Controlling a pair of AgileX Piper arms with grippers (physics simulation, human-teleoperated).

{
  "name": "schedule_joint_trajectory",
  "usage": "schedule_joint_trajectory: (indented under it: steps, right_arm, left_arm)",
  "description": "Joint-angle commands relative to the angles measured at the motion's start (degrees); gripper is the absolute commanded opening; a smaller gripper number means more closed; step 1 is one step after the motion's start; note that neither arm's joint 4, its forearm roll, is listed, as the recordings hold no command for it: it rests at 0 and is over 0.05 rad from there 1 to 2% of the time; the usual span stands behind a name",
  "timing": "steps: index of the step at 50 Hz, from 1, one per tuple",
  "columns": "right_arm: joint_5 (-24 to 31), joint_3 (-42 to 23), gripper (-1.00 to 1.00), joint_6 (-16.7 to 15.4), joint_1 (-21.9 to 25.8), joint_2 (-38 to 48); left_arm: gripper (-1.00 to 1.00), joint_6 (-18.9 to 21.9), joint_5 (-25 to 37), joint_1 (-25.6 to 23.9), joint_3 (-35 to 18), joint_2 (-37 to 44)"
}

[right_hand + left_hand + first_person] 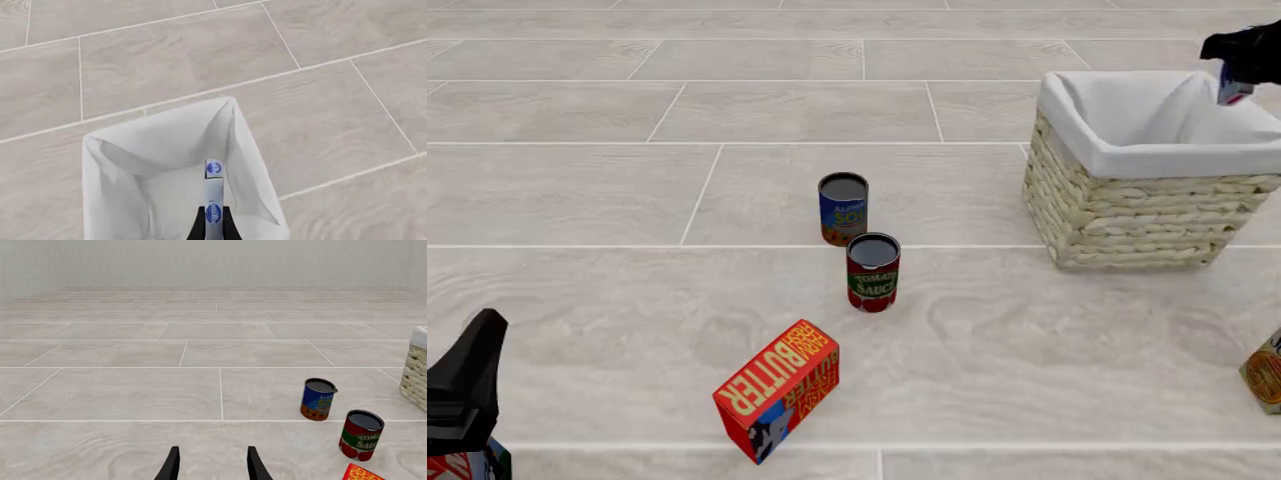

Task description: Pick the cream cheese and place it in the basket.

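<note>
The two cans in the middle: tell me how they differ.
The soup can has a blue label with an orange band at the base; the tomato sauce can has a red label with a green band. The soup can stands farther from the arms, the sauce can nearer, close to the butter box. Both stand upright, look alike in size, and have dark tops.

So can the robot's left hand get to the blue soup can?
Probably yes. The left hand is open and holding nothing, and the floor between it and the blue soup can looks bare. The tomato sauce can stands off to one side, not in the way.
</note>
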Motion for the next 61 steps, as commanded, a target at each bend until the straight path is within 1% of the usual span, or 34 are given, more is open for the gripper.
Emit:
schedule_joint_trajectory:
  steps: [1, 11, 14, 17, 20, 21, 30, 31, 42, 46, 47, 52, 53, 55, 61]
  right_arm:
    - [3.08, -2.79, -1.00, -2.21, -2.18, 1.88]
    - [3.86, -2.26, -1.00, -3.12, -2.28, 2.17]
    - [4.15, -2.38, -1.00, -3.40, -1.59, 2.08]
    - [4.45, -2.74, -1.00, -2.68, -1.08, 1.94]
    - [4.53, -2.67, -1.00, -2.71, -0.91, 1.94]
    - [4.62, -2.57, 1.00, -2.49, -0.78, 1.73]
    - [4.24, -1.65, 1.00, -1.54, 0.03, 0.78]
    - [4.12, -1.46, 1.00, -1.05, -0.02, 0.43]
    - [3.20, 0.58, 1.00, -1.39, -0.11, -1.00]
    - [2.80, 1.43, 1.00, -1.74, -0.09, -2.81]
    - [2.30, 1.94, 1.00, -2.06, -0.15, -3.36]
    - [0.82, 4.66, 1.00, -1.54, 0.37, -6.38]
    - [0.29, 5.81, 1.00, -1.89, 0.46, -7.41]
    - [-0.43, 8.13, 1.00, -1.38, 1.17, -9.38]
    - [-3.84, 14.37, 1.00, -1.12, 1.30, -13.90]
  left_arm:
    - [1.00, 0.03, 0.00, 0.00, 0.00, -0.02]
    - [1.00, -0.03, 0.00, 0.01, 0.00, 0.01]
    - [1.00, -0.01, 0.00, 0.00, 0.00, 0.00]
    - [1.00, -0.02, 0.00, 0.00, 0.00, 0.01]
    - [1.00, 0.04, 0.00, 0.00, 0.00, -0.01]
    - [1.00, 0.05, -0.01, -0.01, 0.00, -0.03]
    - [1.00, 0.00, 0.00, -0.01, 0.00, -0.01]
    - [1.00, -0.02, 0.00, 0.00, 0.00, 0.01]
    - [1.00, 0.02, -0.01, -0.01, 0.00, -0.02]
    - [1.00, 0.00, 0.00, 0.00, 0.00, -0.01]
    - [1.00, -0.02, 0.00, 0.01, 0.00, 0.01]
    - [1.00, -0.01, 0.00, 0.00, 0.00, 0.00]
    - [1.00, 0.01, 0.00, 0.01, 0.00, -0.01]
    - [1.00, 0.04, 0.00, 0.00, 0.00, -0.03]
    - [1.00, 0.02, 0.00, 0.00, 0.00, -0.02]
